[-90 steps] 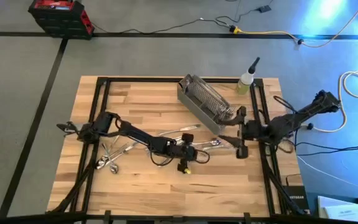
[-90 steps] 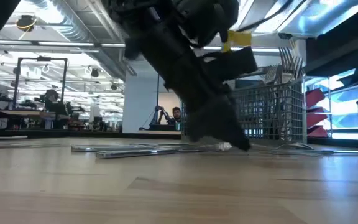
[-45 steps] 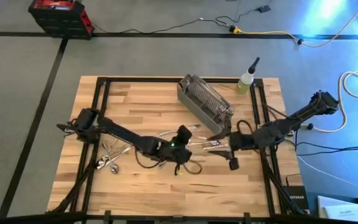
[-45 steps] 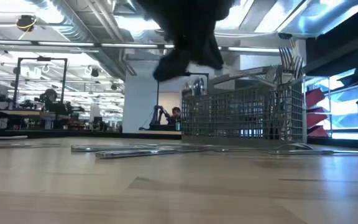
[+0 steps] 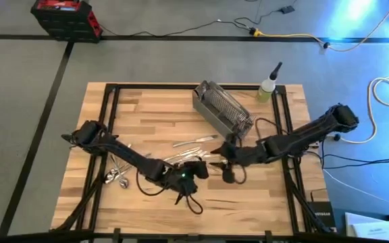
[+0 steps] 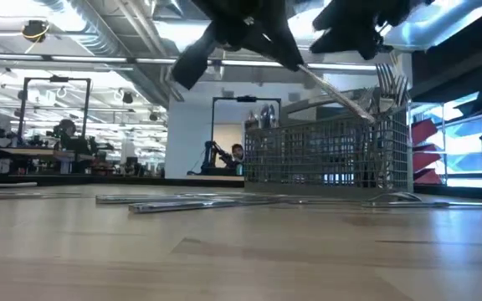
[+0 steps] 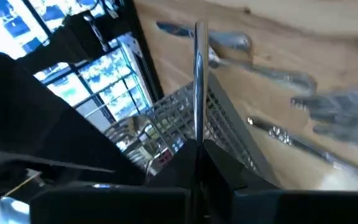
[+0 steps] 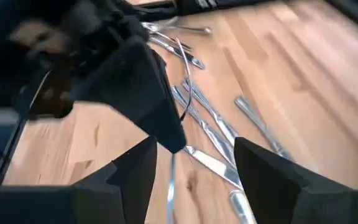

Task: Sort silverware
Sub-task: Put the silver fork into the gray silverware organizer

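Left pincer (image 7: 197, 163) clamped on a silver utensil (image 7: 198, 81), handle jutting straight out past its fingertips, above mid-desk (image 5: 154, 115), right pincer (image 8: 194, 163) spread wide just beside it, loose silverware (image 5: 188, 156) scattered below, mesh basket (image 5: 221, 111) behind

The table (image 5: 154, 111) is pale, smooth wood planking with a faint sheen. Beside the gray wire-mesh basket (image 5: 221, 108), the silverware (image 5: 194, 140) is glossy polished metal; both arms look matt black.
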Robot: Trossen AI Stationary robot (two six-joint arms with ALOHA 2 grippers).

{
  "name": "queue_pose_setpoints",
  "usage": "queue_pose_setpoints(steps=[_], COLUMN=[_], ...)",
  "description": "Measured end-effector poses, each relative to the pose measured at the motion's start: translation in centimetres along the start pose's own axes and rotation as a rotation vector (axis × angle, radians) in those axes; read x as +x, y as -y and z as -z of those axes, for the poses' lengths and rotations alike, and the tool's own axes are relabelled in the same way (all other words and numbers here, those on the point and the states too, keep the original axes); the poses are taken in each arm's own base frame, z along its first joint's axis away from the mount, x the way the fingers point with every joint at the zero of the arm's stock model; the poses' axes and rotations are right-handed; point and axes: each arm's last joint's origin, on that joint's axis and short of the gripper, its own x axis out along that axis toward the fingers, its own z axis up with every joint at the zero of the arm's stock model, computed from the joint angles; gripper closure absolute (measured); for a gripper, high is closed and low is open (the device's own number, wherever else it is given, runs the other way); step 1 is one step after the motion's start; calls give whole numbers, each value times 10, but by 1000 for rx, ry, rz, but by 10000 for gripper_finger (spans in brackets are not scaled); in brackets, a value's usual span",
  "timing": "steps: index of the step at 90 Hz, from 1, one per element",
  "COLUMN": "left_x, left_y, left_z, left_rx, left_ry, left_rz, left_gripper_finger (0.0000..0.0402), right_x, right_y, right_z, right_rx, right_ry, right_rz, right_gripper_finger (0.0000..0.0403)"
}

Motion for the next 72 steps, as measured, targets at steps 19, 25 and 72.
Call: queue_pose_setpoints(steps=[19, 25, 72], left_x=[4, 4, 7], left_y=[0, -1, -1], left_z=[4, 5, 7], left_rx=[11, 9, -6], left_ry=[-40, -43, -41], left_rz=[2, 1, 6], left_gripper_finger=[401, 401, 401], right_x=[20, 22, 25], right_y=[-2, -2, -2], right_z=[12, 14, 15], right_rx=[47, 45, 27], right_ry=[-86, -95, -79], right_rz=[39, 43, 72], right_gripper_finger=[205, 205, 302])
